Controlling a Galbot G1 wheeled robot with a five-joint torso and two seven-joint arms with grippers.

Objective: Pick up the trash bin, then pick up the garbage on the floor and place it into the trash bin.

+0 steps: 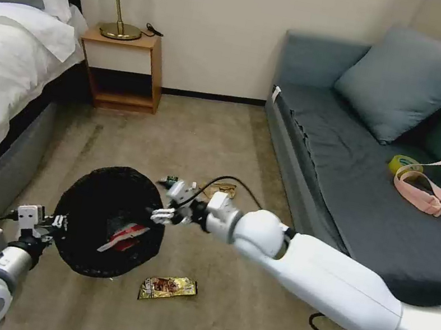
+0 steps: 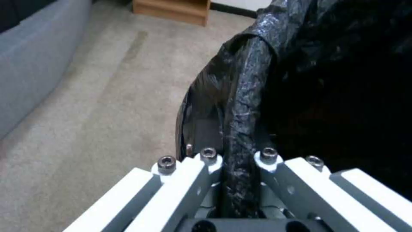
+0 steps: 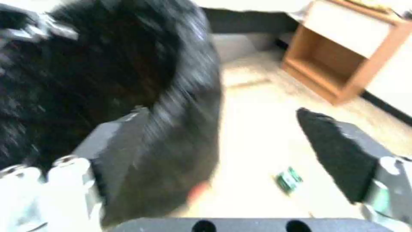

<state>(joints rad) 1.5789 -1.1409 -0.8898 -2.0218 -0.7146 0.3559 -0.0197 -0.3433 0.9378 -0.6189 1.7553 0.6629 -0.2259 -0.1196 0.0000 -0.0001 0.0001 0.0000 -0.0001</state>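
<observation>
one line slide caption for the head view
Left gripper holds trash bin by rim; open right gripper at its edge.

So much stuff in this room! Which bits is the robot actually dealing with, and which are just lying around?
Part of the job:
- round black bag-lined trash bin, rim clamped by the left gripper
- red-and-white snack wrapper inside it
- gold-brown snack wrapper on the beige carpet floor
- open right gripper at the bin's rim

Just lying about:
- brass lamp
- wooden nightstand
- pink strap on the grey sofa

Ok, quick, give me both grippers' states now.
Left gripper: shut on the trash bin rim.
Right gripper: open, empty, at the bin's right rim.
</observation>
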